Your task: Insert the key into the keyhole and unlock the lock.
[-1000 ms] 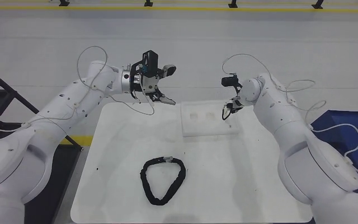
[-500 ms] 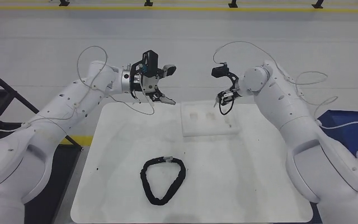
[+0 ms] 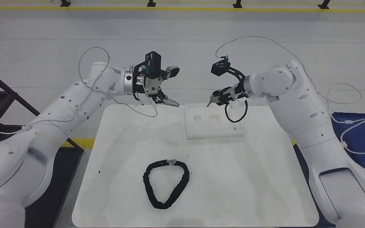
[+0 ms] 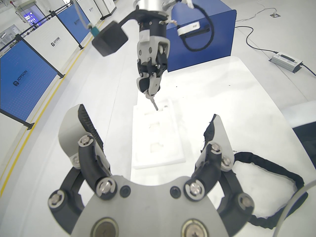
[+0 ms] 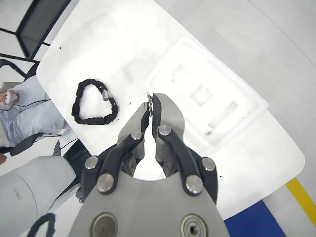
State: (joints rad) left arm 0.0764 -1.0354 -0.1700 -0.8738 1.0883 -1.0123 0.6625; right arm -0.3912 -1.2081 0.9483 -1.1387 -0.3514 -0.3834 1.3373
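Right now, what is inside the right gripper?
A small metal key, pinched in the shut right gripper. Its thin blade sticks out beyond the tips. The key's head is covered by the jaws, so its shape cannot be seen.

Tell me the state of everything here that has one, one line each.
left gripper, fingers open, empty.
right gripper, fingers shut on the key.
key, held in the air near the foam tray, not in the chain lock.
chain lock, closed loop, flat on the table.
foam tray, flat on the table.
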